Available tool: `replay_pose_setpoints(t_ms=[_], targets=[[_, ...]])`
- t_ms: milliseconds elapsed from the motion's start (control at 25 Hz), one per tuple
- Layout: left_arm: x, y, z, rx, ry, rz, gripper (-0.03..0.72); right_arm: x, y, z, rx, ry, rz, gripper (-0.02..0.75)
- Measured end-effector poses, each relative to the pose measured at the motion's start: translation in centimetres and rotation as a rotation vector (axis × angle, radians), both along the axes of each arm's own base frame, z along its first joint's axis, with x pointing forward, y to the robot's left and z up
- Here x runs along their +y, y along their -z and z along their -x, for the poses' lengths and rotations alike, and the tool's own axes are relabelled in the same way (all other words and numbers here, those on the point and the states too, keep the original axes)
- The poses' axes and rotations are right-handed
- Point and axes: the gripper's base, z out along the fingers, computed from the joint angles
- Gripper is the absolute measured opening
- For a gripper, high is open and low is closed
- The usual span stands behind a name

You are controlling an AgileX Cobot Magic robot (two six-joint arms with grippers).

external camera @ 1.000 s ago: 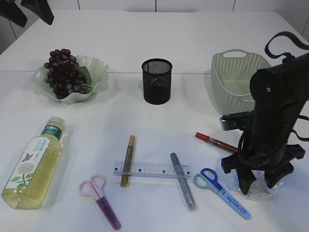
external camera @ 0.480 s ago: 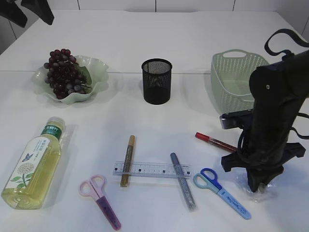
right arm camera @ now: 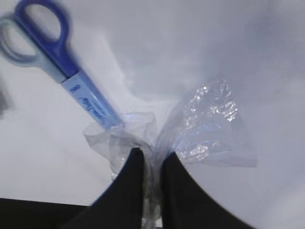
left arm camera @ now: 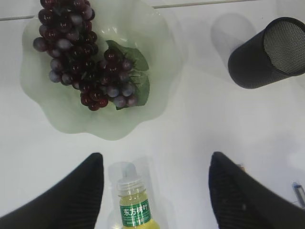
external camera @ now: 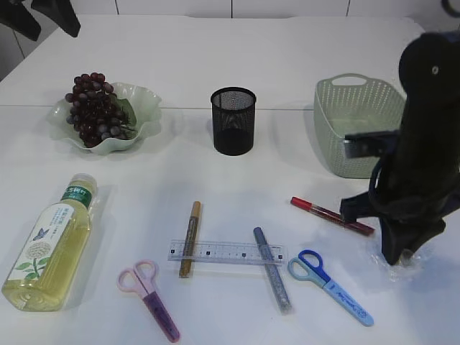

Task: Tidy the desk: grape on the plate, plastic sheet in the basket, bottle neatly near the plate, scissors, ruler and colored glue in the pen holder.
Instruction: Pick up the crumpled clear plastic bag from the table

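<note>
The crumpled clear plastic sheet [right arm camera: 190, 129] is pinched between the right gripper [right arm camera: 148, 160]'s two black fingers [right arm camera: 126, 183], which are clenched on it so that it bunches into folds fanning out on both sides. In the exterior view the sheet [external camera: 397, 264] sits at the near right of the white counter [external camera: 237, 172], under the tip of the right arm [external camera: 420, 144]. Just beside it lie the blue scissors [external camera: 330, 286], handles pointing toward the middle of the counter, and a red glue pen [external camera: 332, 215] lies slanted near the arm's base side. The pale green basket [external camera: 352, 126] stands behind, well apart from the sheet.

Toward the centre, a clear ruler [external camera: 226, 252] lies flat with a gold glue pen [external camera: 190, 238] crossing its left part and a silver-blue glue pen [external camera: 272, 279] crossing its right end. Pink scissors [external camera: 151, 297] lie near the front edge. The black mesh pen holder [external camera: 233, 121] stands upright at the back centre.

On the left, the bottle [external camera: 50, 244] of yellow drink lies on its side, cap pointing toward the green wavy plate [external camera: 147, 108], which holds the bunch of dark grapes [external camera: 93, 108]. The left gripper [left arm camera: 155, 191] hangs above the bottle cap and plate, its fingers [left arm camera: 71, 195] spread apart, grasping nothing
</note>
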Motion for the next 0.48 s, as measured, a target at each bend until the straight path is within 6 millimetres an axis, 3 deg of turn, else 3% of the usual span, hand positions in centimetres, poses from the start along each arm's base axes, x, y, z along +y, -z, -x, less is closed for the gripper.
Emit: replay_pose_setpoints(t_ms=[160, 480], targets=[[0.0, 0.0, 0.0, 0.000, 0.000, 0.000, 0.503, 0.5, -4.0, -1.3, -0.100, -0.002, -0.036, 0.060], [0.0, 0.0, 0.0, 0.000, 0.000, 0.000, 0.498, 0.8, -11.8, -6.9, -0.426, -0.031, -0.008, 0.060]])
